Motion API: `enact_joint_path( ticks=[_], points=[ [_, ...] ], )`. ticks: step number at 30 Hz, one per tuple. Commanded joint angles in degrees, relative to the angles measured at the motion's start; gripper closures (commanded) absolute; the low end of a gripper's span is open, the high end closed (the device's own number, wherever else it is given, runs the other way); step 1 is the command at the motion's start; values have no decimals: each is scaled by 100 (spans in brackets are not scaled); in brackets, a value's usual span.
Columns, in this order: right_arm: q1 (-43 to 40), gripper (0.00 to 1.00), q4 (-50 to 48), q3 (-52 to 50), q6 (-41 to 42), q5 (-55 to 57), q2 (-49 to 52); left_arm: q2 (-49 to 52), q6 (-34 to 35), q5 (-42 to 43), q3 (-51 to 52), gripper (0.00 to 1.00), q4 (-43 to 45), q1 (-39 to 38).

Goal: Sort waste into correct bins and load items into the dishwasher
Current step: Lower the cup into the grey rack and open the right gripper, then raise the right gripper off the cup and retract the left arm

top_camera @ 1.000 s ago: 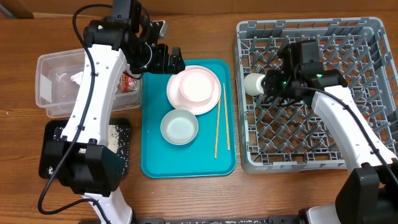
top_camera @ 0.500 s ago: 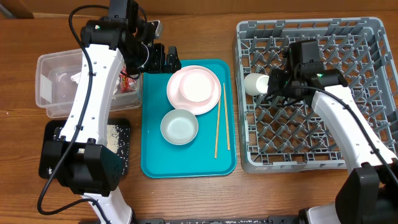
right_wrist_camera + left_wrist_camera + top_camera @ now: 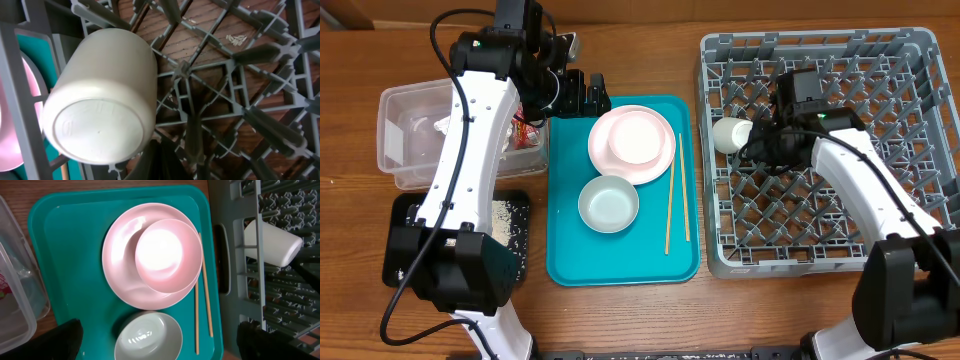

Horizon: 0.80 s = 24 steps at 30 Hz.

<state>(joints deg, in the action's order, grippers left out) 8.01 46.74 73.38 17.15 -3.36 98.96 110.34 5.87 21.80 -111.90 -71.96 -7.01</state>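
Directions are read on the overhead view, with 12 o'clock at the far edge of the bench (image 3: pixel 620 310).

The right gripper (image 3: pixel 758 140) is clenched on nothing, down among the pegs of the grey rack (image 3: pixel 910 150), near its 9 o'clock wall. Just beside it, at its 9 o'clock, the small white cup (image 3: pixel 730 133) lies on its side inside the rack. The cup's long axis runs roughly 3 to 9 o'clock, and the right wrist view shows the flat base facing the gripper. Whether the fingers touch the cup I cannot tell.

The left gripper (image 3: pixel 585 97) is spread wide and holds nothing. It hangs over the 12 o'clock rim of the teal tray (image 3: pixel 560 200). The pale pink plate (image 3: pixel 605 160) sits at its 5 o'clock with the pink bowl (image 3: pixel 635 135) resting on it. The grey-white bowl (image 3: pixel 609 204) is further toward 6 o'clock.

The two chopsticks (image 3: pixel 670 200) lie along the tray's 3 o'clock side, their long axis running 12 to 6 o'clock, between the plate and the rack.

The cup looks delivered, so the remaining load lies at 9 o'clock of the right gripper, beyond the rack wall. The chopsticks are nearest that arm and would call for a pinch across their width. The left gripper is much nearer the plate and bowls.

Beyond the tray at 9 o'clock stand the clear tub (image 3: pixel 400 150) and, toward 7 o'clock, the black tray (image 3: pixel 520 215).
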Motion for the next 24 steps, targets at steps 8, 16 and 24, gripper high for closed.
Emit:
enact_joint_path(
  ticks=[8, 16, 24],
  points=[
    [17, 90, -262, -4, 70, -129, 20, -42, 59, -146, 11, 0, 22, 28],
    [17, 82, -769, 44, 46, -769, 17, -42, 59, -144, 11, 0, 20, 35],
    [-13, 76, -514, 409, -138, -837, -85, -42, 59, -146, 11, 0, 4, 35]
  ],
)
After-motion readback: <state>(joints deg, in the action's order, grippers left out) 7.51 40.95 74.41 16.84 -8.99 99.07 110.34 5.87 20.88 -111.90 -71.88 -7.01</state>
